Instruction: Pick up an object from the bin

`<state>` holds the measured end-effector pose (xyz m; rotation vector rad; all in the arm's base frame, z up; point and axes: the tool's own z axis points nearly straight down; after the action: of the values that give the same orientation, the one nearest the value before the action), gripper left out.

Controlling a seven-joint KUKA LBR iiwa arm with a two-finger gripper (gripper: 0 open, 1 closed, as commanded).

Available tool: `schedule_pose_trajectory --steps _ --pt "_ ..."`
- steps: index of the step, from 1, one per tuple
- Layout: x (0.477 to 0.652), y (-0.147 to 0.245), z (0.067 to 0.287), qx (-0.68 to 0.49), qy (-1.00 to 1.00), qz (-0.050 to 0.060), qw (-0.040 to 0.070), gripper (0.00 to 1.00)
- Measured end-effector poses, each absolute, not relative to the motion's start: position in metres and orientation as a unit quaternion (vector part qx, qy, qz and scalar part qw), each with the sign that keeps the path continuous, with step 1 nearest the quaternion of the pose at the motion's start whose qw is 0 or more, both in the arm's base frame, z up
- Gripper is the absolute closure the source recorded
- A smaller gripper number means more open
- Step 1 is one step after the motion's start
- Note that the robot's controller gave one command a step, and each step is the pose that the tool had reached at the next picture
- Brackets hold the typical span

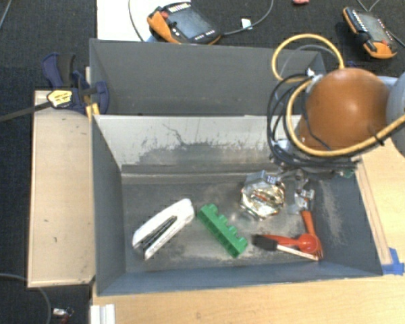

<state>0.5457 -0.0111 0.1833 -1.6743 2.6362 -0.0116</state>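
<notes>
Although the pincer (288, 186) is lowered into the right half of the bin (108, 201), its state cannot be told: the view does not resolve whether it is spread or pressed together.

Nearest item: a crumpled clear object (262, 199) with a shiny surface. It lies on the bin floor right of centre, directly below and slightly left of the pincer. Contact between the two cannot be confirmed.

Second item: a red-orange tool (298, 244), lying at the front right of the floor. It has a black tip pointing left, a rounded red end at the right, and an orange limb rising from that end toward the pincer. The upper end of that limb lies just beside the pincer's right side; whether they touch cannot be told.

Third item: a green toothed block (223, 231), lying diagonally at the centre front of the floor. It is just left of the tool's black tip and apart from the crumpled clear object.

Fourth item: a white stapler-shaped object (163, 227) with a dark underside, lying diagonally at the front left. It is near the green toothed block but not touching it.

Robot: an orange domed cover (344, 106) sits on the wrist above the bin's right rear corner. Black and yellow cables (290, 93) loop round the cover's left side.
</notes>
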Motion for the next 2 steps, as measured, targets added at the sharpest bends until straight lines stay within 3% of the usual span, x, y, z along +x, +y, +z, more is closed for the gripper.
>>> schedule_pose_trajectory --steps 1,2 --pt "0.545 0.017 0.211 -0.525 0.851 -0.004 0.013 0.0" --pt "0.542 -0.006 0.215 -0.522 0.853 -0.005 0.012 0.0"
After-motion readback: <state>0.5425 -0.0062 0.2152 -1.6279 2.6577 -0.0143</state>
